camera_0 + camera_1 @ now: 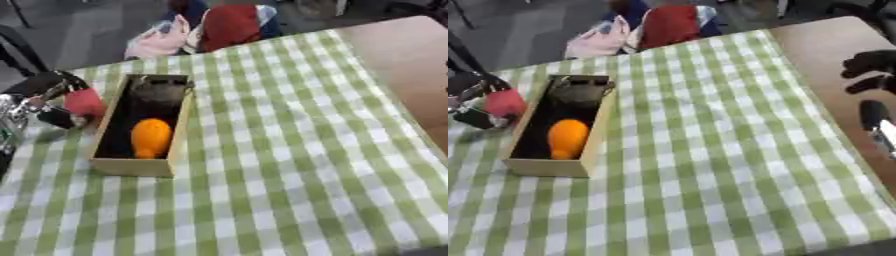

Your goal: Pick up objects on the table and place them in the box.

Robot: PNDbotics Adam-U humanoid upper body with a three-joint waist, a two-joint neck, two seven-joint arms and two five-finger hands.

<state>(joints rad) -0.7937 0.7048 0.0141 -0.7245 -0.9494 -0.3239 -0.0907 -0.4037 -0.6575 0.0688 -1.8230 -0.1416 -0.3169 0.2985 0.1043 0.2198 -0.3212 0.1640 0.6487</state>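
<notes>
Right eye view alone shows right hand (872, 75) curled, empty, left hand (48, 100) grasping red object (85, 103) beside box (131, 165)

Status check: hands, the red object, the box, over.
Left hand shut on red object, just left of box. Right hand idle at right edge, fingers curled, holding nothing. Orange object already in box. Nothing blocking.

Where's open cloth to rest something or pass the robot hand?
Free: the checked cloth right of the box, out to the bare brown table, and the near strip below the box. Crowded: the box's left side, where the left robot hand holds a red object. The right robot hand hovers at the right edge.
</notes>
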